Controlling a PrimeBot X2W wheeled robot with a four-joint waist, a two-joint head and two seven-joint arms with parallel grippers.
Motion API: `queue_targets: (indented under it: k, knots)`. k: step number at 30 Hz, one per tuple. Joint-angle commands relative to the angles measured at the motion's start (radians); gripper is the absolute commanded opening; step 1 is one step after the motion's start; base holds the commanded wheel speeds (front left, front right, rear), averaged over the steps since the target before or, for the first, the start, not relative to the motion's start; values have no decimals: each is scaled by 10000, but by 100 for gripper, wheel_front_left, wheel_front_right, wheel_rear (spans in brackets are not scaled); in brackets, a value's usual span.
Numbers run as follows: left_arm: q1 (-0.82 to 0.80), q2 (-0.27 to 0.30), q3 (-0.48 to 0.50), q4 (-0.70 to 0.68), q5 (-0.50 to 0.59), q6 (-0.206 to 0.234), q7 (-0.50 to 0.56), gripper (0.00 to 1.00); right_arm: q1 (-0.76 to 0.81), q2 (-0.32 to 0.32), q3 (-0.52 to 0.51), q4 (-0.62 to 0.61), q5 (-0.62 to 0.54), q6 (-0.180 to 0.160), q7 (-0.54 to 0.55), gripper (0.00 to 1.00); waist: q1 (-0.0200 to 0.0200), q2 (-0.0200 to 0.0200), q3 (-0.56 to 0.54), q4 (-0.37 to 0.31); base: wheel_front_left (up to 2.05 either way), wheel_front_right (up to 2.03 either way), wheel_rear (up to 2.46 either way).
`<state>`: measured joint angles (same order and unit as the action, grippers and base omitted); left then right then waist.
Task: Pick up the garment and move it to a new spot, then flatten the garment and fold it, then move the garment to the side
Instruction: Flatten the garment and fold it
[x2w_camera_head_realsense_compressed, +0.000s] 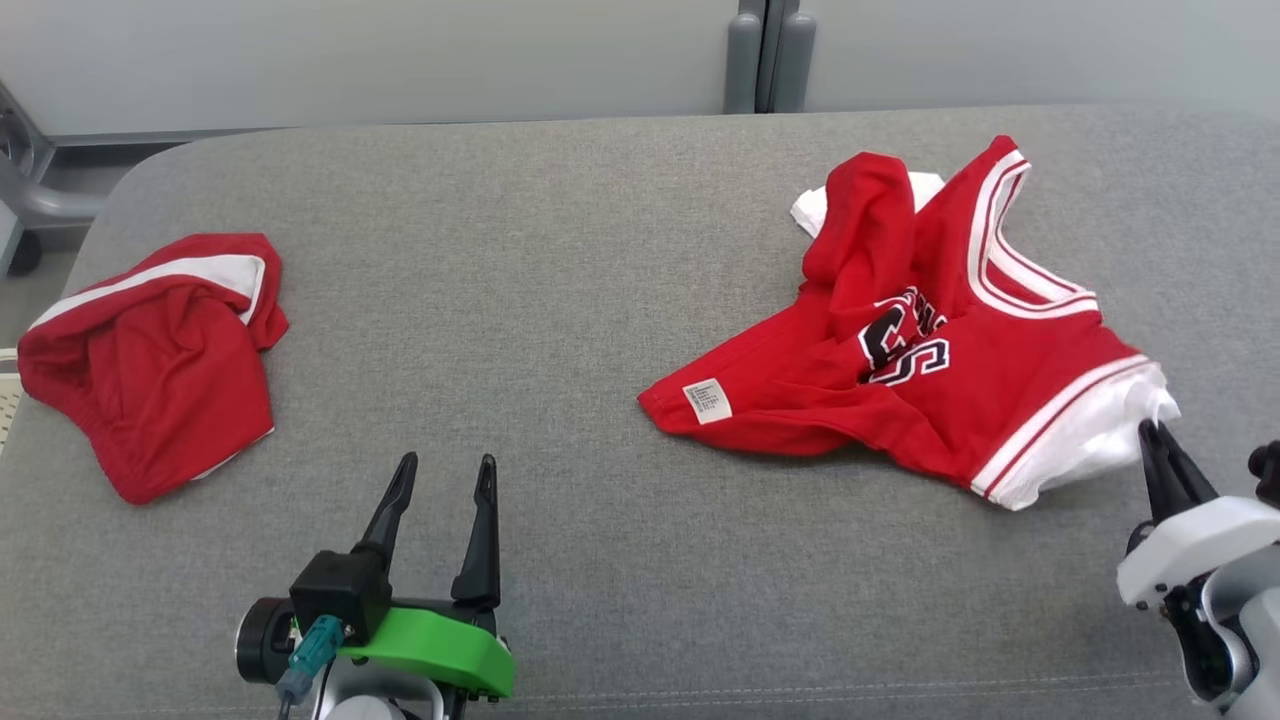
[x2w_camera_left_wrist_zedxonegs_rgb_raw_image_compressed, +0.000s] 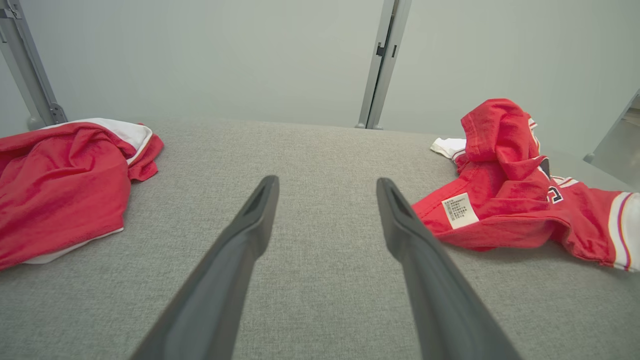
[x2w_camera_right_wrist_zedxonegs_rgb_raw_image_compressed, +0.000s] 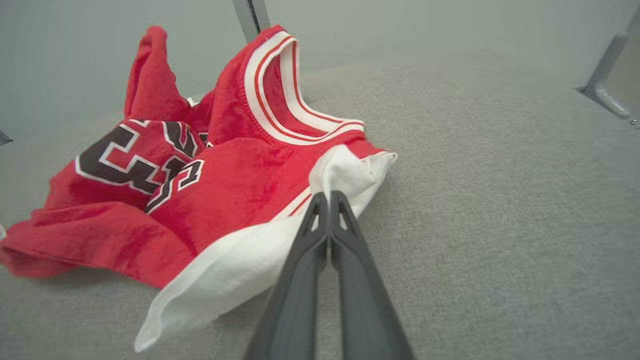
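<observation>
Jersey (x2w_camera_head_realsense_compressed: 1000, 380): red, white trim, crumpled on the right half of the grey padded surface (x2w_camera_head_realsense_compressed: 560, 250). Long axis runs diagonally, from the hem corner at near-left up to the neckline at far-right. White edge sticks out at the near-right corner.

Right gripper (x2w_camera_head_realsense_compressed: 1152, 430) sits at that near-right corner, fingers pressed together, and the tips look to be pinching the white edge. The cloth lies far-left of the tips, so any lift or drag pulls from that corner. Right arm is clearly the nearer one.

Left gripper (x2w_camera_head_realsense_compressed: 448, 462) has its fingers spread wide over bare surface, holding nothing. The jersey's hem corner lies to its right and slightly farther out, apart from it.

Writing: black block lettering (x2w_camera_head_realsense_compressed: 900, 345) with white outline, folded on itself. One character looks like an S; no full word is readable. White care label (x2w_camera_head_realsense_compressed: 707, 400) at the hem corner, print too small to read.

Second red garment (x2w_camera_head_realsense_compressed: 150, 350) is bunched at far left, well apart.
</observation>
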<state>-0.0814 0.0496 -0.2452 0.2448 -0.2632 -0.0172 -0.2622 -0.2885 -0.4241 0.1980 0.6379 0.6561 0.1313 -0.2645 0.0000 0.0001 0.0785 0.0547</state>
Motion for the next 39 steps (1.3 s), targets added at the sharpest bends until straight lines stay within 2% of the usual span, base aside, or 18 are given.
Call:
queue_targets:
  k: [1,8,9,10,11,18,27,39]
  knots:
    - [75,19,45,6,38,-19,-15,100,229,29,-51,23,-69,-11,-19,0,0,-1,-35,-89,0,0,0]
    - [-2,19,65,62,97,-89,-15,100,563,136,-52,923,-285,-11,314,0,0,-1,-34,-208,0,0,0]
    - [0,20,66,54,102,-86,-15,100,520,99,-21,1092,-393,-13,384,9,0,-1,-32,-219,0,0,0]
    - [8,19,67,44,103,-77,-15,100,437,84,1,1180,-527,-13,364,49,0,-1,-31,-231,0,0,0]
    - [21,19,67,41,108,-73,-15,100,356,138,-38,1232,-558,-13,304,100,0,-1,-38,-246,0,0,0]
    - [139,20,170,56,109,-81,-15,100,441,199,-689,966,-1079,-11,5,100,0,-1,-192,-327,0,0,0]
    - [205,20,317,13,237,-133,-15,100,802,727,-1540,-938,-2189,-11,-27,100,0,-1,-221,-653,0,0,0]
    - [-701,279,325,803,638,-761,-15,100,1254,1638,-1955,-2413,-3141,-13,-20,100,0,-1,-73,-1239,0,0,0]
